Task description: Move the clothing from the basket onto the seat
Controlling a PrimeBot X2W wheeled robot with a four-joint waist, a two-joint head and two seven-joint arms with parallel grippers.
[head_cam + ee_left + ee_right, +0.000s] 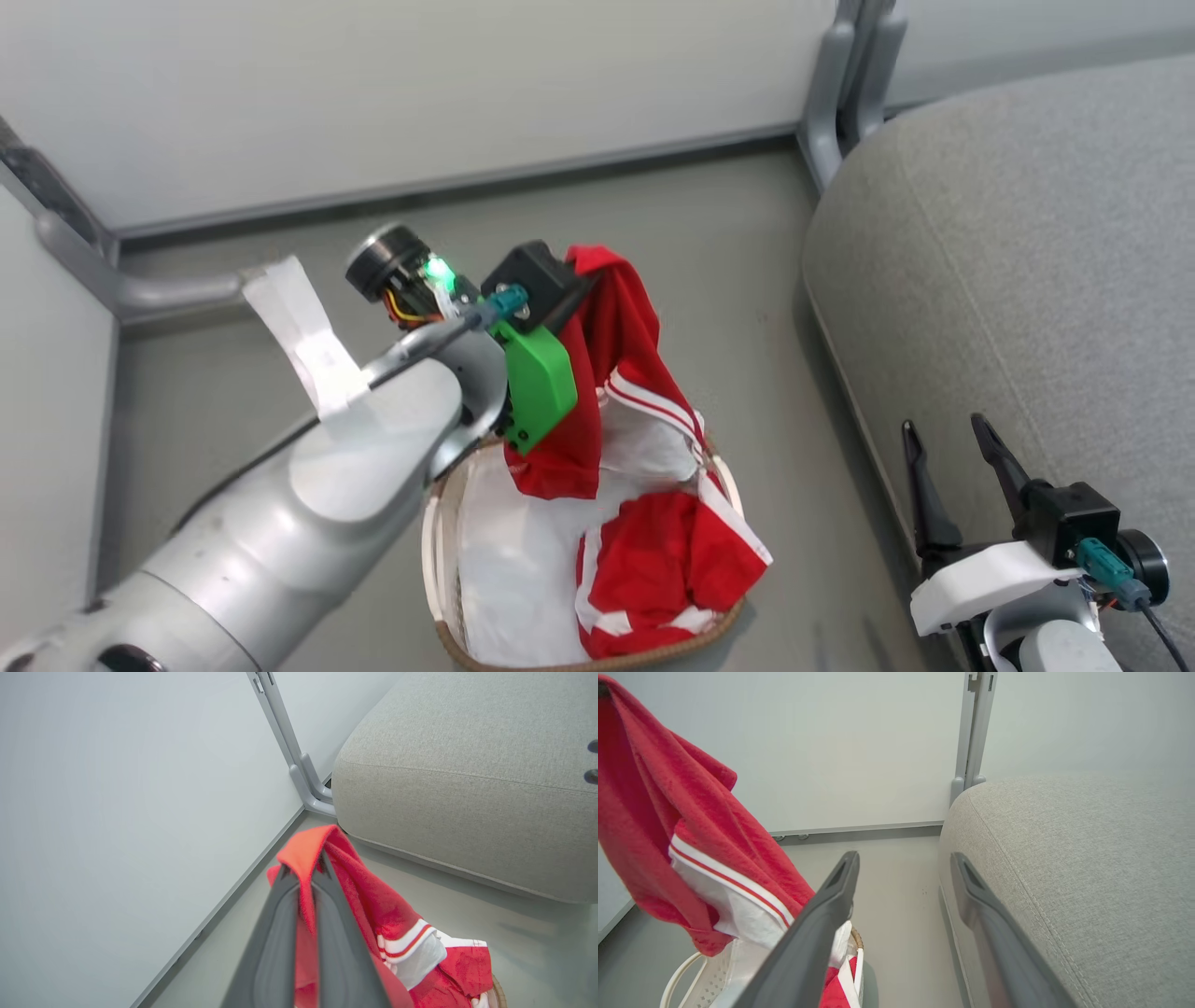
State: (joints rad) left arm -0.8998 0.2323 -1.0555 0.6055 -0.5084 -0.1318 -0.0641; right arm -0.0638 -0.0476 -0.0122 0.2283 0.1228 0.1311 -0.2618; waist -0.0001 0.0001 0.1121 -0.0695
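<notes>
A red garment (611, 373) with white panels and striped trim hangs above the basket (439, 560), pinched near its top by my left gripper (583, 271), which is shut on it. In the left wrist view the fabric (373, 905) drapes from between the closed fingers (280, 933). Another piece of red clothing (663, 560) lies in the basket on white sheeting. The grey seat (1027, 280) fills the right side. My right gripper (948, 443) is open at the seat's near edge, holding nothing; its fingers (822, 914) frame the floor and seat (1087, 882).
Pale wall panels and a grey metal post (840, 84) stand behind the basket and seat. A strip of grey floor (775, 308) separates basket and seat. White tape (308, 345) wraps my left forearm.
</notes>
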